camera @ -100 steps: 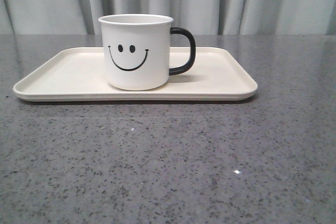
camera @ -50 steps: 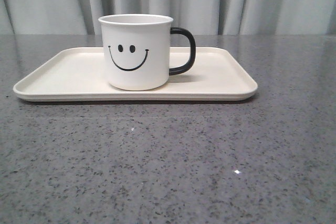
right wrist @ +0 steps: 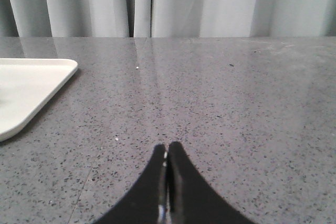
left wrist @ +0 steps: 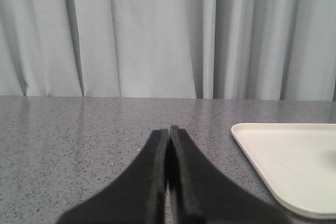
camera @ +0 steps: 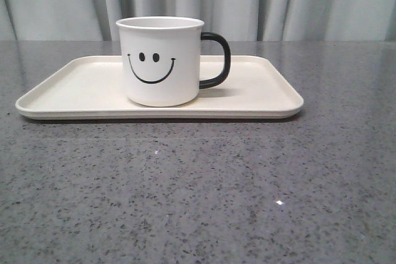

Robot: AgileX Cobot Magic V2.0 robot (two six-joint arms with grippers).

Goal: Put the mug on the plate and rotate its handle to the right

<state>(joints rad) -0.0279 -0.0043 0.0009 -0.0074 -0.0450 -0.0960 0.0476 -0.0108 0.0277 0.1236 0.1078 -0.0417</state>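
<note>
- We see the mug (camera: 162, 61) standing upright on the plate (camera: 80, 88), at about its middle, smiley face toward us.
- Its handle (camera: 216, 60) points right.
- Our left claw (left wrist: 168, 132) and right claw (right wrist: 167, 148) are both closed and empty, above the grey desk (camera: 198, 190).

Mug (camera: 159, 61) stands upright on plate (camera: 74, 88), handle (camera: 218, 60) pointing right, open air around it. Bare plate floor both sides. Grey surface (camera: 198, 190) in front unobstructed. Curtain (camera: 278, 1) closes off far edge.
</note>
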